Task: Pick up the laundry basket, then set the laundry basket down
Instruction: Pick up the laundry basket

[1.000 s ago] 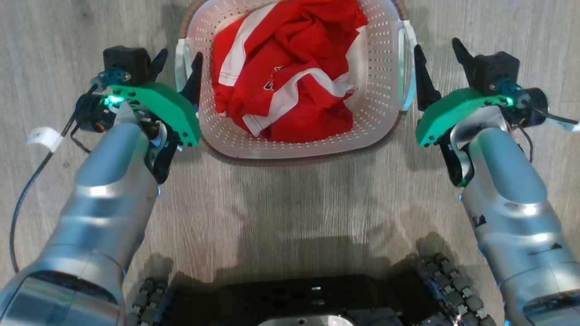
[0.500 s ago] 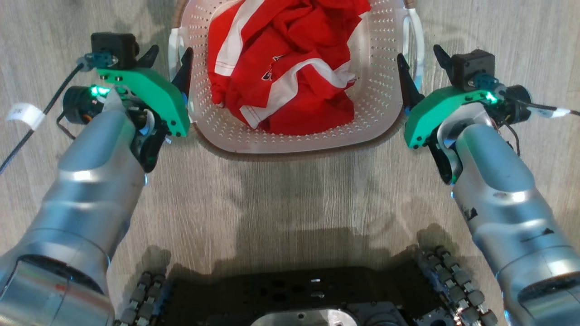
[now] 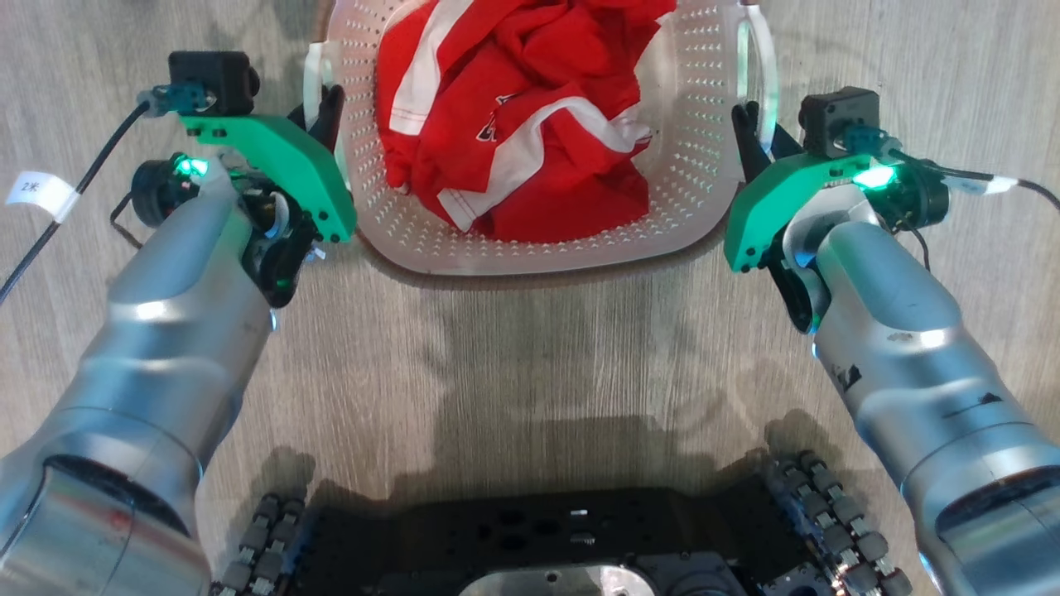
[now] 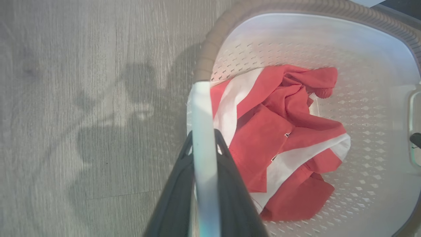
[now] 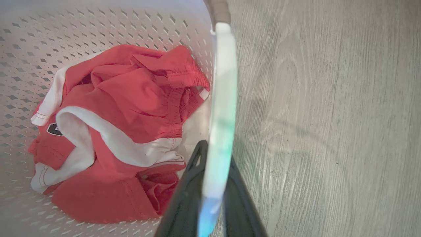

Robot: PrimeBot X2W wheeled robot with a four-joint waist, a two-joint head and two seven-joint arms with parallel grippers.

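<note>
Laundry basket (image 3: 687,165) lies straight ahead of you over the grey wood-grain floor (image 3: 530,356), between your two arms and just beyond the black base (image 3: 546,538); you cannot tell whether its bottom rests on the boards. Its white walls are perforated and a brown ribbed band runs along the rim. Your left tool (image 3: 319,103) is clenched on the left handle (image 3: 312,79): in the left wrist view the two dark fingers of that tool (image 4: 204,144) press on either side of the white strip of the handle (image 4: 204,115). Your right tool (image 3: 749,124) is likewise clamped on the right handle (image 3: 766,74), and the right wrist view shows its fingers (image 5: 194,171) pinching the pale strip (image 5: 223,98) from both sides. Inside the laundry basket a crumpled red garment (image 3: 530,124) with white bands fills the bottom. It bears a small dark print (image 3: 489,128), too creased to read, and the right wrist view shows a dark patch (image 5: 54,129) with a white mark you cannot make out. A white tag (image 3: 37,190) on the black cable by your left arm carries small writing that seems to start with "2"; the rest is too small to read.
</note>
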